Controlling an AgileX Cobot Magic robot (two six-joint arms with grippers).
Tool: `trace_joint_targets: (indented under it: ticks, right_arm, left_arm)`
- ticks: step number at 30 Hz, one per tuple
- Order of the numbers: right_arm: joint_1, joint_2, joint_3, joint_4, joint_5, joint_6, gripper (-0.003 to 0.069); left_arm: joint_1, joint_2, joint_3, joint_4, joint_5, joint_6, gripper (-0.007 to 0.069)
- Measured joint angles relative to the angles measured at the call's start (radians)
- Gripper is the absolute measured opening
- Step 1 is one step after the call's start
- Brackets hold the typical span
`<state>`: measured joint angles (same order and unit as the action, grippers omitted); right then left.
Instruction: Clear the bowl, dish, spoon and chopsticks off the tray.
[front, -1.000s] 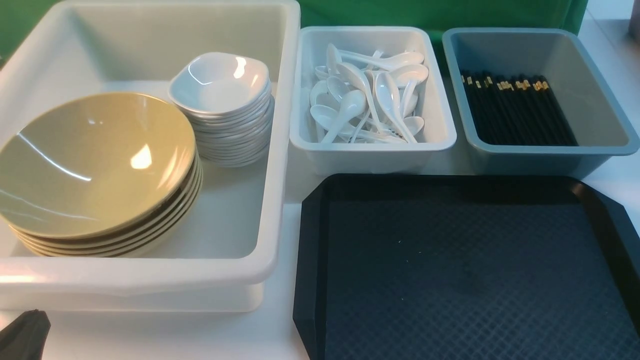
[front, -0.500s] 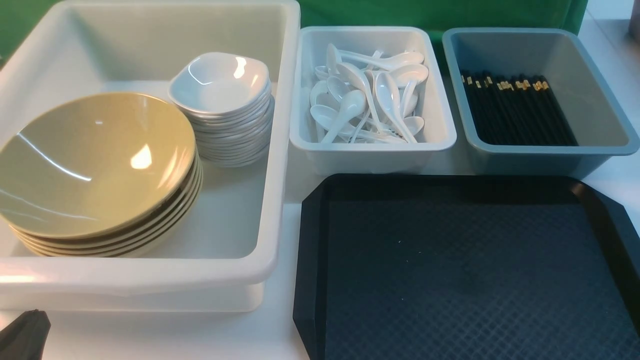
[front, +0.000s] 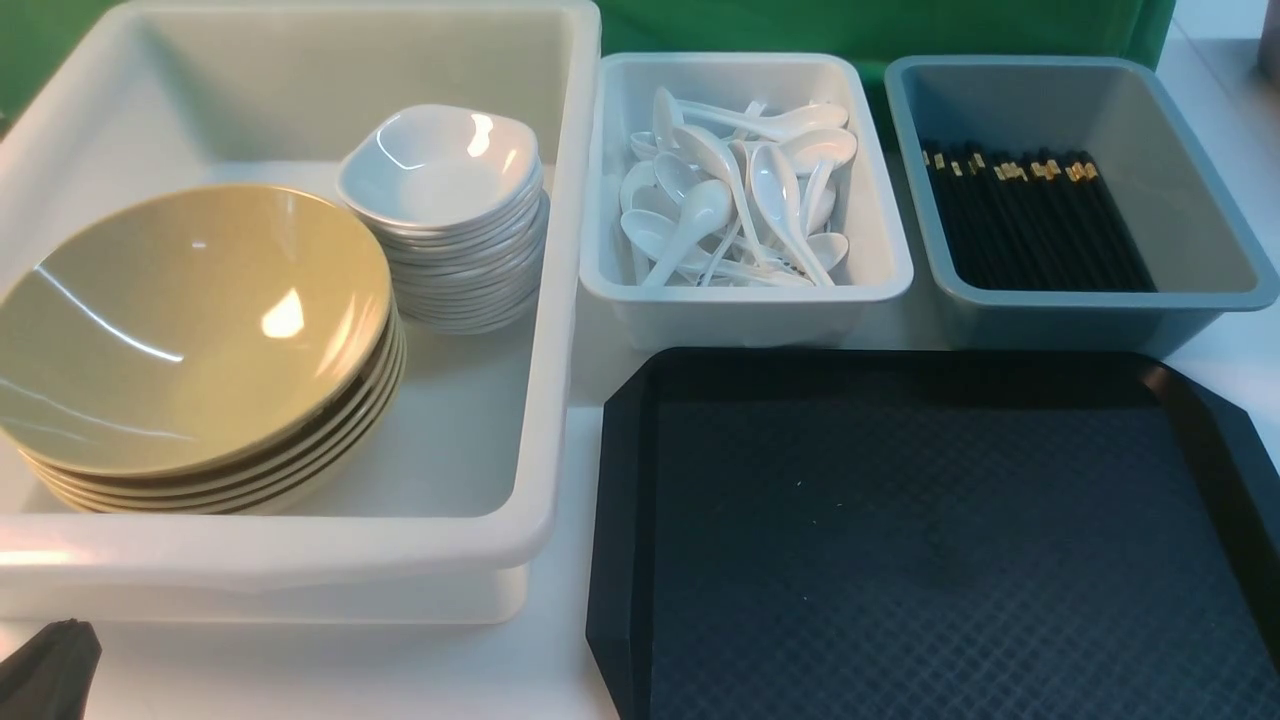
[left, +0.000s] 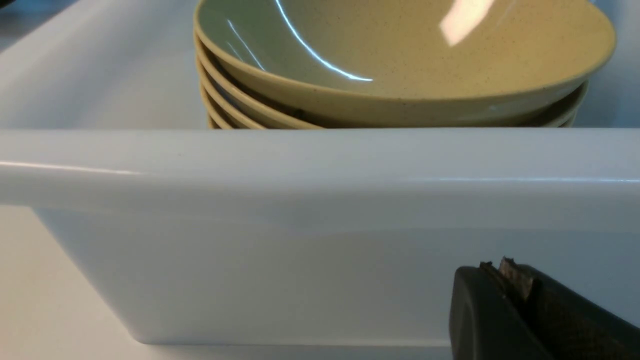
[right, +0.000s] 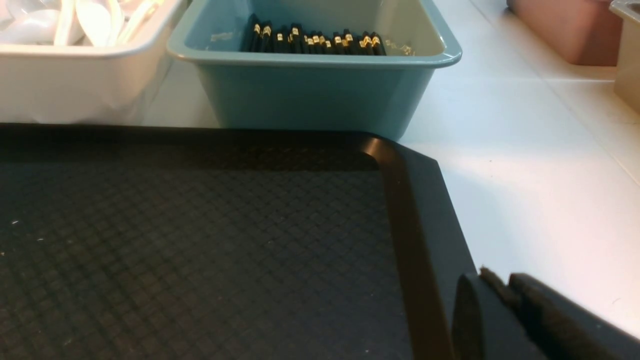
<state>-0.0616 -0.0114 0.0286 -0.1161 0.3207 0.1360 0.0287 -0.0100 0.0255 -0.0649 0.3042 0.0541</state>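
The tray (front: 930, 560) looks like black plastic, its rim smooth and faintly shiny, its floor matt with a raised diamond texture. The stacked bowls (front: 180, 320) are glossy olive-yellow with fine speckles; the dishes (front: 440, 165) and spoons (front: 735, 190) are glossy white. The big white tub (front: 540, 400) is smooth, semi-gloss plastic, and so is the grey-blue tub (front: 1090, 310). The worktop (right: 525, 165) is smooth and white.

Tray (front: 620, 560) cut off by bottom and right edges in front view. Stack of bowls (front: 190, 330) clipped at left edge; lower bowls hidden under top one, only rims show. Lower dishes (front: 470, 270) likewise. Spoons (front: 735, 195) piled, bottom ones hidden. Chopsticks (front: 1035, 225) packed tight, count too small to tell. Left gripper (left: 505, 285) mostly out of frame, only its tip visible; right gripper fully out.
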Motion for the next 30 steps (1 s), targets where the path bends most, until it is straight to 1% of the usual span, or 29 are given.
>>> trace_joint_targets:
  ticks: [30]
  right_arm:
    - [-0.001, 0.000, 0.000, 0.000, 0.000, 0.000, 0.0132]
  left_arm:
    - [0.000, 0.000, 0.000, 0.000, 0.001, -0.003, -0.0011]
